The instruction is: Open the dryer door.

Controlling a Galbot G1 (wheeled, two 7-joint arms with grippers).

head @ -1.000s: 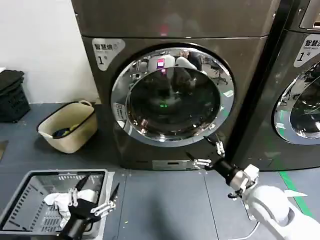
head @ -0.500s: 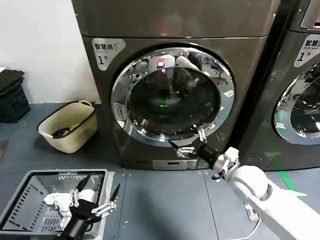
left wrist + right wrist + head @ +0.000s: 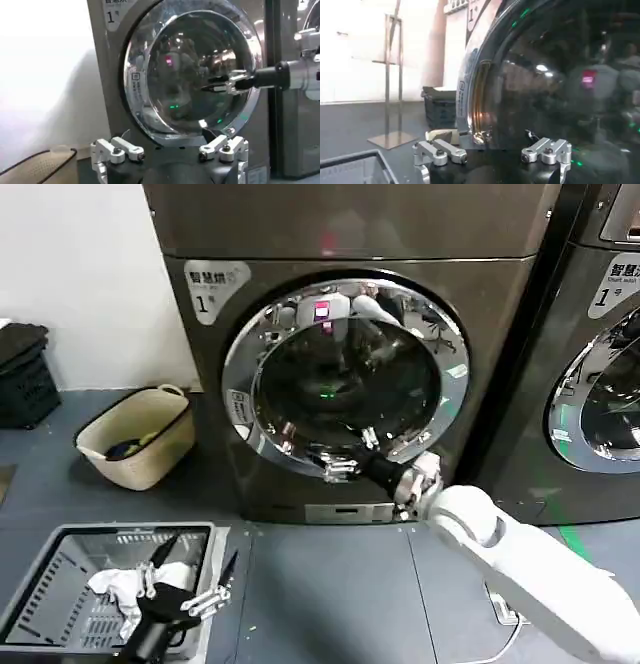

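Reaching with fingers apart, my right claw (image 3: 345, 452) sits just before the dryer door (image 3: 345, 374), at its lower chrome rim; my left claw (image 3: 190, 584), also spread, idles far below it.

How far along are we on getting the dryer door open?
Early. Done: right gripper is up at the door, fingers open, over its lower glass. In hand: nothing gripped yet. Left: the door looks shut flush with the dryer, so catching the rim and pulling remain. Left gripper waits low over the basket.
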